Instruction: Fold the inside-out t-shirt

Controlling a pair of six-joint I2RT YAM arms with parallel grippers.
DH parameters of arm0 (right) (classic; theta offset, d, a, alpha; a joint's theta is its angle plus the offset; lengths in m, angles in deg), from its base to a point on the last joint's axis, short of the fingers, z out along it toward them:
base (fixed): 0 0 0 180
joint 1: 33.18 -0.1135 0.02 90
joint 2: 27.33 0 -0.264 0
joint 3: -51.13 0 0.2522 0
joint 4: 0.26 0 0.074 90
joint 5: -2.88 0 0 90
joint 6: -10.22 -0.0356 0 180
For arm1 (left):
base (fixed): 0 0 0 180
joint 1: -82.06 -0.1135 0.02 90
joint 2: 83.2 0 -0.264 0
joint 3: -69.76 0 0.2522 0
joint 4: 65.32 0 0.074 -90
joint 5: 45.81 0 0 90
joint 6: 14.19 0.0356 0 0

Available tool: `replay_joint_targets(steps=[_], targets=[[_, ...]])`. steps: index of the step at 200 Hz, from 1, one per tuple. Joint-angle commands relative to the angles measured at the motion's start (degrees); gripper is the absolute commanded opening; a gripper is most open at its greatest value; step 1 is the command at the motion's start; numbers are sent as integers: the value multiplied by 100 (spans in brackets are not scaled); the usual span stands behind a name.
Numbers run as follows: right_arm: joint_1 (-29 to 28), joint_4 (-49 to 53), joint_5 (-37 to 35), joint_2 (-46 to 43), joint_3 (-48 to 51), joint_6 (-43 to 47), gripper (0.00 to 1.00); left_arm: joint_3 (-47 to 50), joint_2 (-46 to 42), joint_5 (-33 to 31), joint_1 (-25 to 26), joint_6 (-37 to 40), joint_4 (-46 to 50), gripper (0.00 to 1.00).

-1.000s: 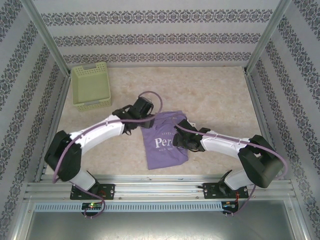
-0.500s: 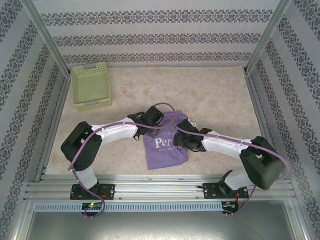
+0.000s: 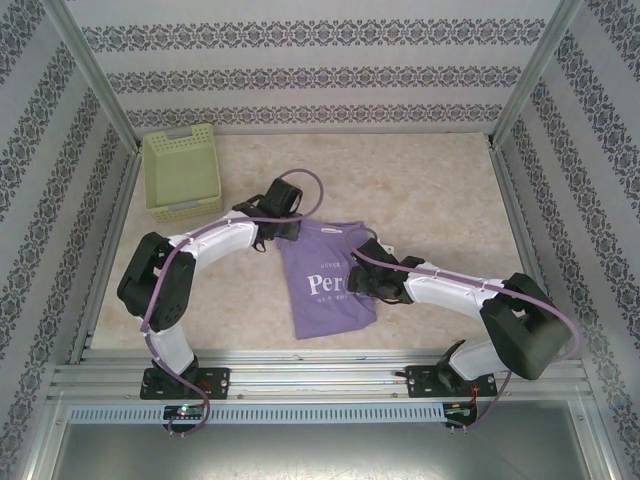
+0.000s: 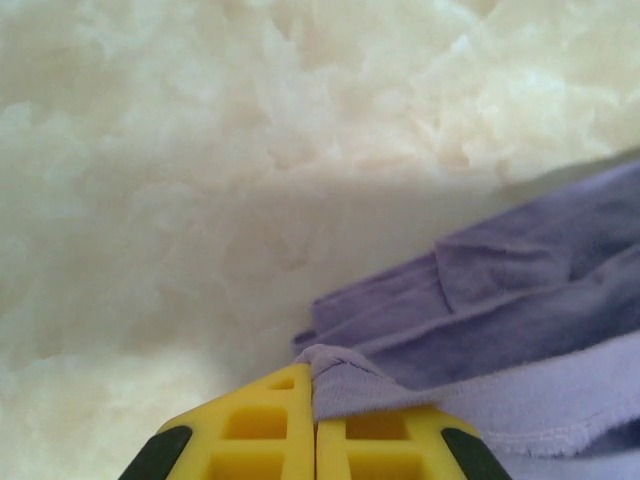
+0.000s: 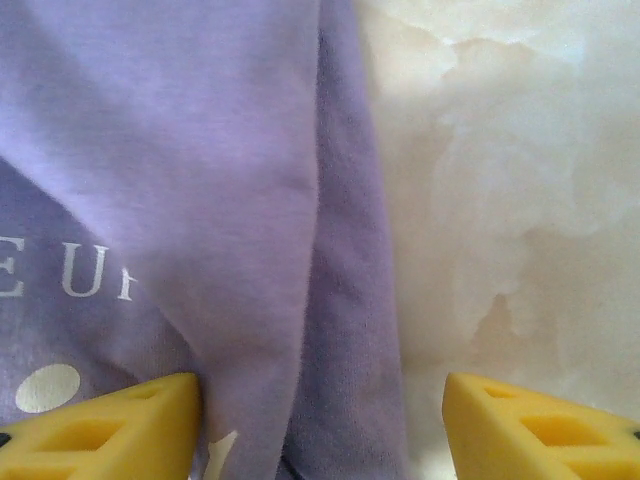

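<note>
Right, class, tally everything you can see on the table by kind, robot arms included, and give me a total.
t-shirt: 1
basket: 1
robot arms: 2 (left arm, right arm)
Total: 4

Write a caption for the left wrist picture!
Yellow fingers pinch the edge of the purple t-shirt above the table.

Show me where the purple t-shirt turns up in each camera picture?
Top external: t-shirt, centre of the tabletop, between the arms.
Left wrist: t-shirt, lower right, corner pinched by the left gripper.
Right wrist: t-shirt, left half, with white lettering.
Shared landmark: the pale marbled tabletop.
</note>
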Motion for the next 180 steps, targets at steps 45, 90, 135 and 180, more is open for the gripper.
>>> replay_joint_targets(steps=[45, 90, 135, 180], targets=[[271, 364, -132, -352, -299, 459, 65, -936, 821, 765, -376, -554, 665, 43], [1062, 168, 443, -556, -693, 894, 65, -230, -194, 237, -358, -1160, 697, 63], [1531, 0, 1245, 588, -1665, 1061, 62, 181, -244, 338, -336, -1499, 527, 66], [1531, 436, 829, 1679, -2597, 1222, 56, -98, 316, 493, -341, -1558, 557, 64]])
